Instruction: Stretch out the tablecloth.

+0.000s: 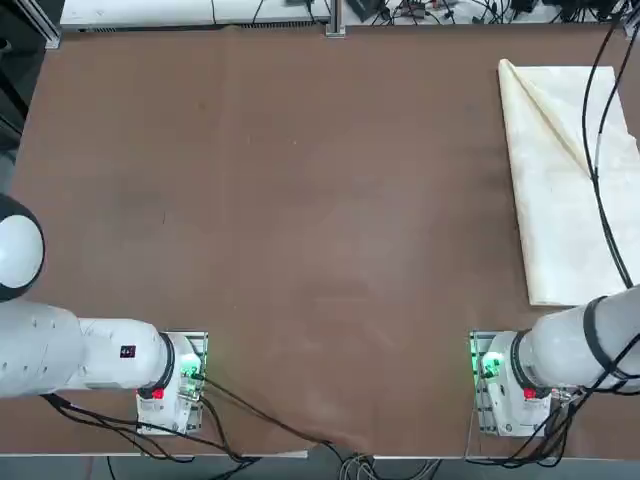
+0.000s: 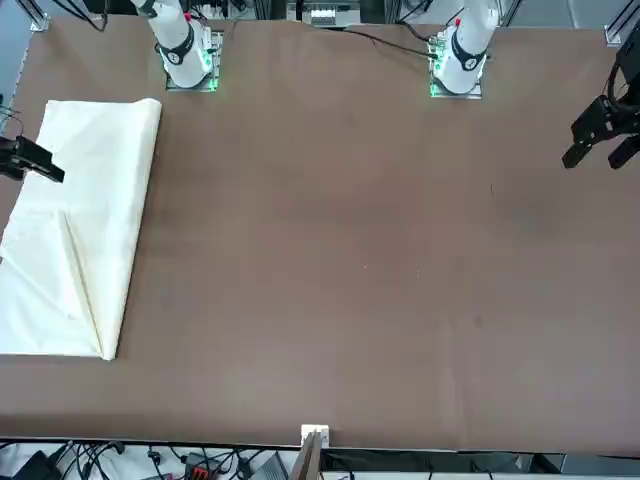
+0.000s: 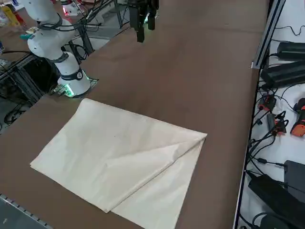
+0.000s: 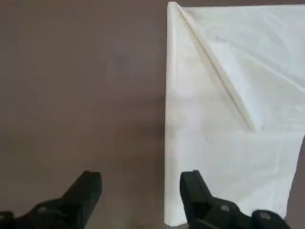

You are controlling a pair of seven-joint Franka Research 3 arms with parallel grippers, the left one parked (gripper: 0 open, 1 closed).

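The tablecloth lies folded in a cream rectangle on the brown table, at the far right side from the robot, with one diagonal crease across it. It also shows in the front view as the tablecloth, and from the side. My right gripper hangs open well above the table, nothing between its fingers, over the cloth's long inner edge near its closer end. In the front view only a black part of the gripper pokes in above the cloth's outer side.
A black cable from the right arm hangs over the cloth. Bare brown table stretches left of the cloth. Power bricks and cables lie beyond the table's far rail. The parked left gripper hangs over the opposite side.
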